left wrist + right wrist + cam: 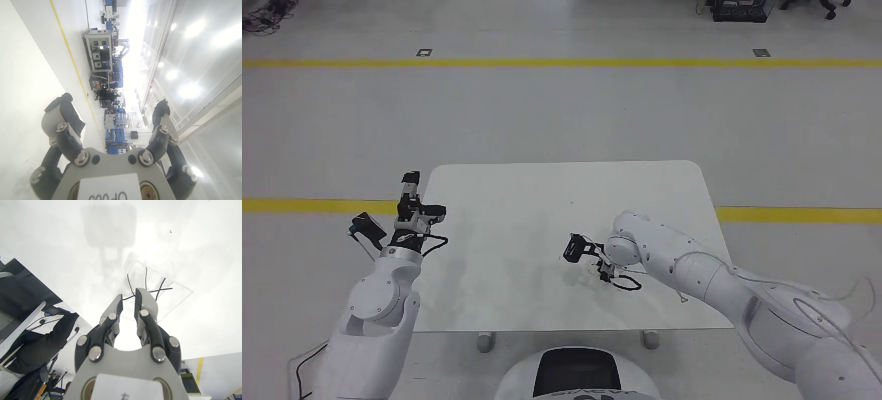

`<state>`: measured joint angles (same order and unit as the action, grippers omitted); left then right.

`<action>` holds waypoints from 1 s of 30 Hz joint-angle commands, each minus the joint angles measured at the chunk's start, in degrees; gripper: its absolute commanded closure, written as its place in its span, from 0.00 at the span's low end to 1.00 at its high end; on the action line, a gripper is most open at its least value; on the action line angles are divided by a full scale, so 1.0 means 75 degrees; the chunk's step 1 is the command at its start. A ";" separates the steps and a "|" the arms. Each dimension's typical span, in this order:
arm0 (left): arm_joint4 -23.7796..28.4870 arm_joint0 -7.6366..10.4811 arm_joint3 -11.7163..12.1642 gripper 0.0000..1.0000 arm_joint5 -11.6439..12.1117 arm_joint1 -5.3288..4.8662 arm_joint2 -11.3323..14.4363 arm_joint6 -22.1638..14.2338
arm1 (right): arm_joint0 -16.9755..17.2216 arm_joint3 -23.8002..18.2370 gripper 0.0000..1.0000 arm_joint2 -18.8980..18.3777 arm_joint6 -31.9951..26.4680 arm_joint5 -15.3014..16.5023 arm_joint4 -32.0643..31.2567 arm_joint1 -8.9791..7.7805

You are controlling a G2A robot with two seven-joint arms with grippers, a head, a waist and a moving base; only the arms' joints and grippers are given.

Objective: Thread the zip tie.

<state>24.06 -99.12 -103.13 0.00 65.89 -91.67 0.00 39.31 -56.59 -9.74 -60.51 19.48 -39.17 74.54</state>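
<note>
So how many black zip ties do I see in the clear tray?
4, I think, all in the clear tray ahead of the right gripper: two crossed zip ties, two separate ones. Its fingers may hide more.

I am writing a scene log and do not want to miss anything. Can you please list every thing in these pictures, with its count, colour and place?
table: one, white, in front of the robot
tray: one, clear, on the table under the right gripper
zip ties: several, black, lying loose and crossed in the tray
floor lines: two, yellow, one beyond the table and one running behind it
left gripper: one, grey and black, open, at the table's left edge, aimed out at the room
right gripper: one, grey and black, open by a narrow gap, just above the zip ties
</note>
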 commanded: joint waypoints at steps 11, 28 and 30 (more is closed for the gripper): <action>0.0000 0.0000 0.0000 0.00 0.0000 0.0000 0.0000 0.0000 | 0.0057 0.0472 0.79 0.0000 0.0217 0.0000 0.0019 0.0246; 0.0000 0.0000 0.0000 0.00 0.0000 0.0000 0.0000 0.0000 | 0.0114 0.0803 0.77 0.0000 0.0379 0.0000 -0.0075 0.0472; 0.0000 0.0000 0.0000 0.00 0.0000 0.0000 0.0000 0.0000 | 0.0116 0.0859 0.77 0.0000 0.0407 0.0000 -0.0122 0.0502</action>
<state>24.06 -99.12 -103.13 0.00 65.89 -91.67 0.00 40.18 -50.34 -9.74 -57.54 19.48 -39.92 78.22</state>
